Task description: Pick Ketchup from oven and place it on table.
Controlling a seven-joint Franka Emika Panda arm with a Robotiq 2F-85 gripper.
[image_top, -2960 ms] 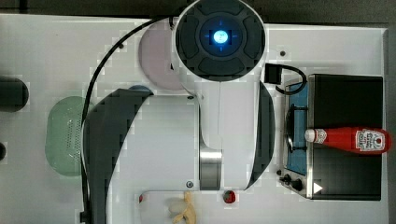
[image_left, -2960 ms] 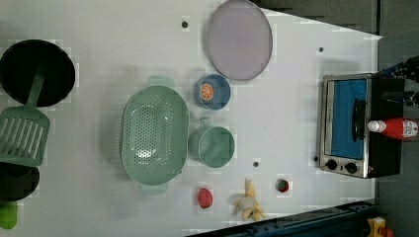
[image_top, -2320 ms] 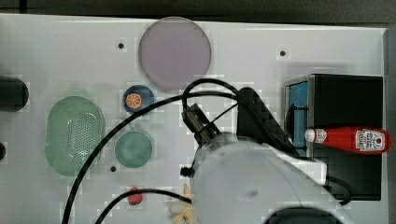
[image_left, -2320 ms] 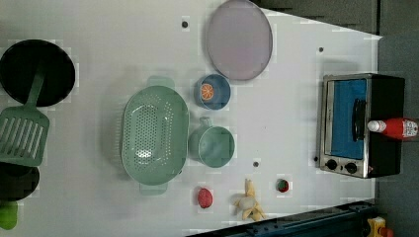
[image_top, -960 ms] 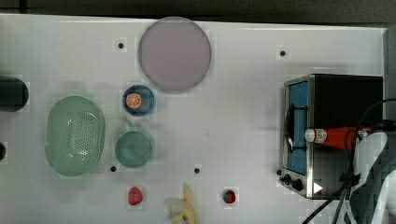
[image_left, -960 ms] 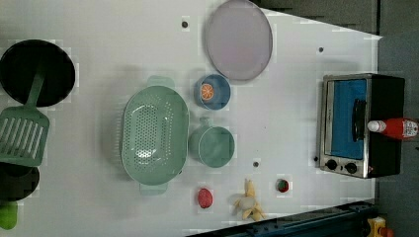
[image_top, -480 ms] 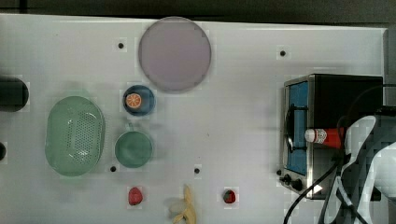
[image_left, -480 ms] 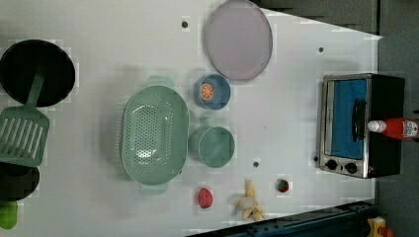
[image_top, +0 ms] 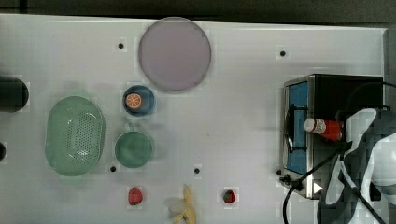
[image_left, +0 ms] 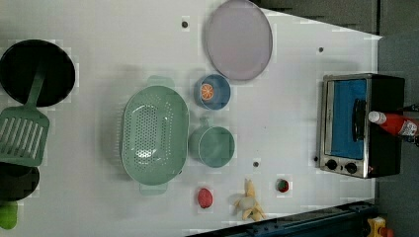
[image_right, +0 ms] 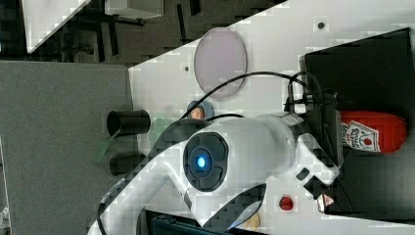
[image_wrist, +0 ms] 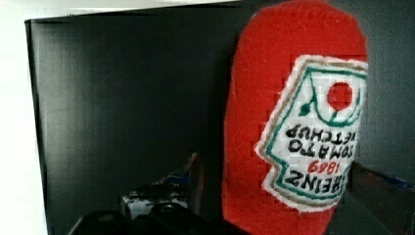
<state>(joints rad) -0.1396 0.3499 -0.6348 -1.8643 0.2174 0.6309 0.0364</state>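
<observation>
The Ketchup (image_top: 327, 129), a red bottle with a white cap and white label, lies on its side on the black top of the oven (image_top: 299, 140) at the top view's right; it also appears as the Ketchup (image_left: 395, 123) (image_right: 374, 132) (image_wrist: 293, 122). My arm (image_top: 369, 158) covers the bottle's base end. My gripper (image_right: 334, 128) hangs open low over the bottle, and one fingertip (image_wrist: 194, 169) stands beside the red body. The oven's blue glass door is shut. The white table (image_top: 243, 93) spreads to the top view's left of the oven.
On the table are a lilac plate (image_top: 174, 53), a green colander (image_top: 74, 135), a blue bowl with an orange slice (image_top: 138, 100), a teal cup (image_top: 134, 149), two strawberries (image_top: 135, 196) (image_top: 229, 196) and a banana (image_top: 186, 211). A black cable (image_top: 299, 191) hangs by the oven.
My arm has swung from the table's middle to the oven and now covers more of the Ketchup's body. The bottle has turned a little.
</observation>
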